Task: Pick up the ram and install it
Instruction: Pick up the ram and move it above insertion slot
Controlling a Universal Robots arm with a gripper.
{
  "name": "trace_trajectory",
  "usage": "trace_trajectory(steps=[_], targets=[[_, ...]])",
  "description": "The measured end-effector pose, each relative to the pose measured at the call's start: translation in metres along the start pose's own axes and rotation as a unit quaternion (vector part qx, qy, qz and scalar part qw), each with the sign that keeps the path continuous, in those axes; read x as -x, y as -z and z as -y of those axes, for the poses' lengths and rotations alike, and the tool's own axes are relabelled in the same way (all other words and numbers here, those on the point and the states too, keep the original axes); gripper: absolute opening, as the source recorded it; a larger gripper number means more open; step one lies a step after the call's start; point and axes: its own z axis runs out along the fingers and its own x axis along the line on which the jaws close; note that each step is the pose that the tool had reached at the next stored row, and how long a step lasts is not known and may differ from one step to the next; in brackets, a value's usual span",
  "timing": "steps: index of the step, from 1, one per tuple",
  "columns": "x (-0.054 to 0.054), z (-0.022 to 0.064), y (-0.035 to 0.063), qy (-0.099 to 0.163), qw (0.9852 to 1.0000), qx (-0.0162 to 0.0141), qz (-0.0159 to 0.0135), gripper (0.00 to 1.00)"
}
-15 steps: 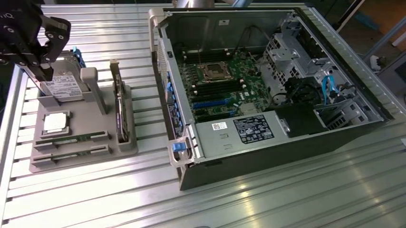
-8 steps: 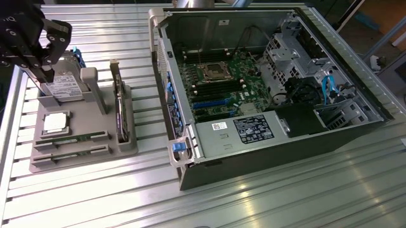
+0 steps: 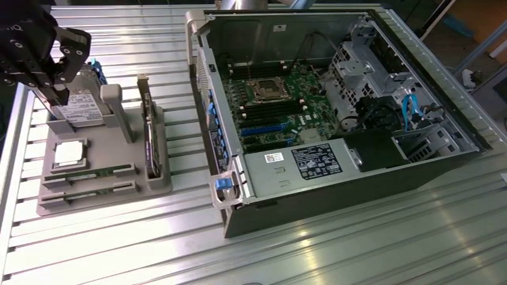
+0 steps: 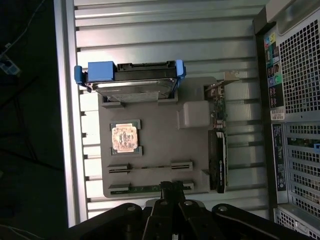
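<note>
Thin green ram (image 3: 95, 174) stands on edge in the narrow slots at the near end of a grey holder (image 3: 103, 199) at the exterior view's left. In the wrist view a ram stick (image 4: 142, 188) lies in the slot closest to my fingertips. My black gripper (image 3: 54, 98) hangs above the holder, well higher than the ram. In the wrist view, the gripper (image 4: 172, 189) has its fingers pressed together, shut with nothing between them.
The holder also carries a silver hard drive (image 4: 130, 82) with blue tabs, a square processor (image 4: 125, 137) and an upright expansion card (image 4: 217, 155). An open computer case (image 3: 333, 101) with its motherboard (image 3: 273, 104) exposed lies at the exterior view's right on the ribbed metal table (image 3: 333, 249).
</note>
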Motion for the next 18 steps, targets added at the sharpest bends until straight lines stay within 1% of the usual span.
trace_trajectory(steps=[8,13,18], targets=[[0.0,0.0,0.0,0.004,1.0,0.0001,-0.0002,0.11],[0.0,0.0,0.0,0.023,0.9997,0.0006,-0.001,0.11],[0.0,0.0,-0.0001,0.045,0.999,0.0011,-0.002,0.11]])
